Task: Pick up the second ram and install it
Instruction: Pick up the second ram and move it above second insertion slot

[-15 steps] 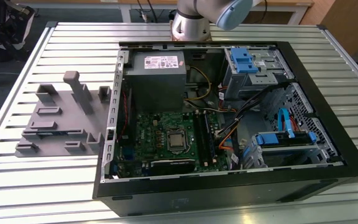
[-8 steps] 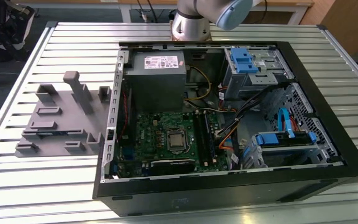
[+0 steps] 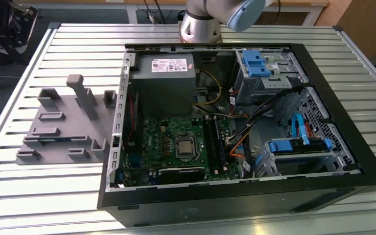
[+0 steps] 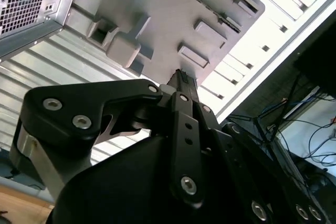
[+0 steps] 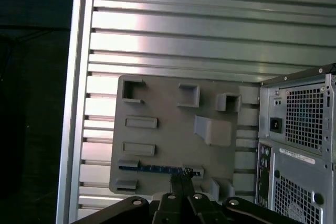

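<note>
Gripper [image 5: 181, 178] sits closest to the lens in the first wrist view, fingers drawn together with nothing between them, poised over one end of the ram [image 5: 155, 168]. The ram, a thin blue stick, rests in the grey tray [image 5: 168, 103] along one border, spanning two small holder blocks, and appears to be clear of the gripper. Handling, as judged: light, stiff and thin, yet fragile. It should tolerate a firm pinch across its flat faces but not bending or twisting, and its chips and contact edge are best left untouched. Advised hold: near mid-length, on the exposed long edge, so it hangs level. Count: one ram in the tray, one tray, one gripper. In the exterior view the tray lies on the slatted table [image 3: 77, 44], just beside one open case [image 3: 240, 193], on the exterior view's left. Inside the case: one power supply [image 3: 165, 81], one motherboard [image 3: 168, 142], two blue brackets [image 3: 253, 63]. Whether a ram is already fitted cannot be told.
</note>
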Controlling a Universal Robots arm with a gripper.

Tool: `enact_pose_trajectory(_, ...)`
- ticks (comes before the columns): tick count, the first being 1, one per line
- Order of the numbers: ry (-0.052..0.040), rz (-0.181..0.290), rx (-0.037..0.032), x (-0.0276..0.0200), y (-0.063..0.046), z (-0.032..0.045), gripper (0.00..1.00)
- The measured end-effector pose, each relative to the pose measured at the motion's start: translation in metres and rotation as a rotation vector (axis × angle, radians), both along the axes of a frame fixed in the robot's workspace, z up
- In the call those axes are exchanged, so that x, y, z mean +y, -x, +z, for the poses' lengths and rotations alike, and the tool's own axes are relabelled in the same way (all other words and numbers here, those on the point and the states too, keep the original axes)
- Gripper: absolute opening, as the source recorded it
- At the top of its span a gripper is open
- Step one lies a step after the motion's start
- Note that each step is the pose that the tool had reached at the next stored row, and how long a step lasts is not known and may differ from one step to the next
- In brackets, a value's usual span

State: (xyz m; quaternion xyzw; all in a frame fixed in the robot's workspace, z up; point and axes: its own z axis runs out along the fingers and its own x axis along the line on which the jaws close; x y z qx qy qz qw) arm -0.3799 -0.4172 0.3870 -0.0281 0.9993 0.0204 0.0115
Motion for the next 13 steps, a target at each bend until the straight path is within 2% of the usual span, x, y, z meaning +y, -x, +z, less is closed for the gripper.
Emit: enact_pose_trajectory(13,0.0023,0.149,0.0011,-0.0003,0.0003,-0.0014,0.11)
